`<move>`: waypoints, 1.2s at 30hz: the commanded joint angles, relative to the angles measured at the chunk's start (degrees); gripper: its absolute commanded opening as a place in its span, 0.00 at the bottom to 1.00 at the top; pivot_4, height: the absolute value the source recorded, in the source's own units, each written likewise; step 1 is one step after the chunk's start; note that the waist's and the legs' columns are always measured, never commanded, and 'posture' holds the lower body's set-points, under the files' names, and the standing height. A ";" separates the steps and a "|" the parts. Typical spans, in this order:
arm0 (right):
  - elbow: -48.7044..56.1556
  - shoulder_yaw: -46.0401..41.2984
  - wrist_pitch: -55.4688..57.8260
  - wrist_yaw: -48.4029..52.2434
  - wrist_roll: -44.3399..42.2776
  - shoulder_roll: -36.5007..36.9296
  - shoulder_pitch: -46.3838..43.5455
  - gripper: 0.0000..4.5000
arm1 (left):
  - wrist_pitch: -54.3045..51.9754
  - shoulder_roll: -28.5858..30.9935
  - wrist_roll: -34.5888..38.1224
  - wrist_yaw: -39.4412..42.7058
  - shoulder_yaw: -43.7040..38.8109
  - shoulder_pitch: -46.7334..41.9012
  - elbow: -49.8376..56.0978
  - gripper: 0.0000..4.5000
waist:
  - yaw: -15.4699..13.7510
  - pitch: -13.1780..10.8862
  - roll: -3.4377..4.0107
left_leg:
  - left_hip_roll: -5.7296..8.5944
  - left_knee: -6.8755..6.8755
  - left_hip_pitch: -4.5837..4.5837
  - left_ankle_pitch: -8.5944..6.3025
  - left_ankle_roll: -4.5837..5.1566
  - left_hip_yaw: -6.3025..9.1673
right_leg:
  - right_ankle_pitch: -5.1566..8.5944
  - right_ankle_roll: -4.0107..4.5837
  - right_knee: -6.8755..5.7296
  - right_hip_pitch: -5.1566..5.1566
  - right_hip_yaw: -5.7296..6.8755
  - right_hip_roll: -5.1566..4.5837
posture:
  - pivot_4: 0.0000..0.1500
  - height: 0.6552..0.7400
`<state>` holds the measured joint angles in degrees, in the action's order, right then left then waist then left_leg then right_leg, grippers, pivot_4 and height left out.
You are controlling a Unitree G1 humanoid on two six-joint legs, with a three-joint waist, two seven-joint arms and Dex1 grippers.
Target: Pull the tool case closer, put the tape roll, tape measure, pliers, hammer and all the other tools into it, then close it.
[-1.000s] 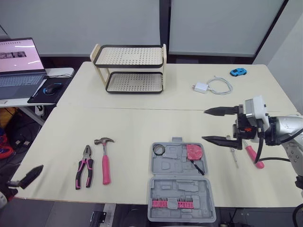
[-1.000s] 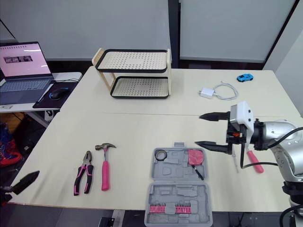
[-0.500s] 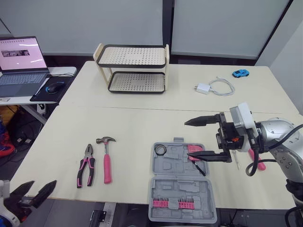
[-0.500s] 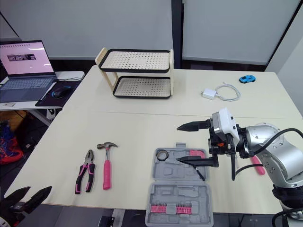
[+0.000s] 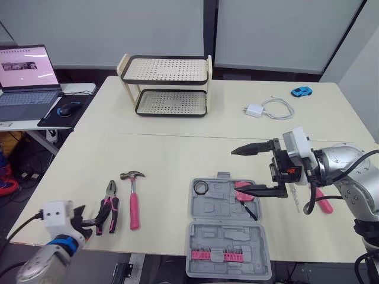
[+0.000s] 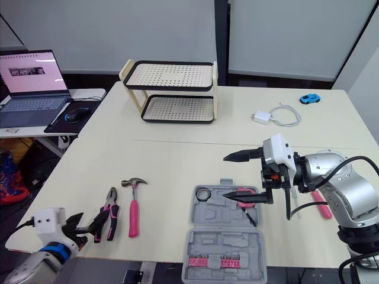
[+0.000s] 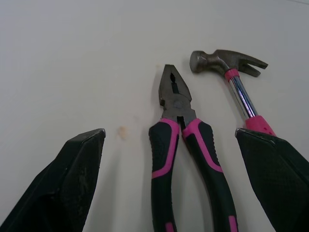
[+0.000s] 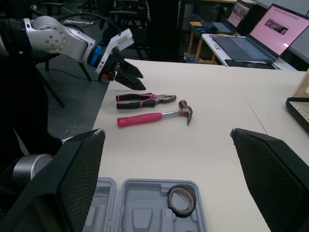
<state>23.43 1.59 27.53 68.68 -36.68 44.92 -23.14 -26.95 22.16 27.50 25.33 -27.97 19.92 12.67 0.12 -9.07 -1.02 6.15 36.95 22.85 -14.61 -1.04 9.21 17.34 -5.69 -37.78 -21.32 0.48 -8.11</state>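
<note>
I have the pale tabletop [image 5: 177, 160] filling most of the head view, with a two-tier black-rimmed rack [image 5: 166, 86] at the upper centre and an open laptop [image 5: 26, 77] on a side desk at the upper left. The grey tool case [image 5: 222, 234] lies open at the lower centre, its near half sticking out over the front edge of the tabletop, and a pink row of bits [image 5: 216, 255] sits in that half. My right end effector [image 5: 234, 170] hangs at the centre right with its two black fingers spread wide, one above the other, pinching nothing. The lower finger is over the upper right corner of the case. My left end effector [image 7: 170, 133] is at the lower left, also spread and holding nothing. In its wrist view the fingers stand either side of the pliers' handles. The hammer [image 5: 132, 204] lies left of the case with its head towards the rack, and the pliers [image 5: 107, 207] lie just beside it on the left. A pink-handled screwdriver [image 5: 323, 201] lies on the tabletop at the right, partly behind my right arm. Inside the case, the pink tape measure [image 5: 249, 197] sits in the upper right pocket and the tape roll [image 5: 200, 187] in the upper left one. A white charger [image 5: 252, 110] with a coiled cable and a blue toy car [image 5: 299, 91] lie at the upper right.
</note>
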 commanded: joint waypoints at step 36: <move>4.48 -0.61 1.53 -2.77 -0.78 1.25 -0.35 1.00 | 0.45 3.97 -8.85 -3.51 4.41 -4.57 -5.11 0.59 | -0.01 -0.01 0.00 | 0.00 -0.01 -0.03 -0.01 0.00 0.03 | 0.00 0.00 -0.05 -0.04 0.00 0.01 | 1.00 1.00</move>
<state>25.75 1.49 29.25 66.04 -37.10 45.94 -22.67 -26.34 24.07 17.80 20.26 -20.73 14.66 6.51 0.10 -9.08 -1.03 6.14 36.94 22.84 -14.63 -1.04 9.24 17.34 -5.70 -37.83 -21.37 0.49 -8.09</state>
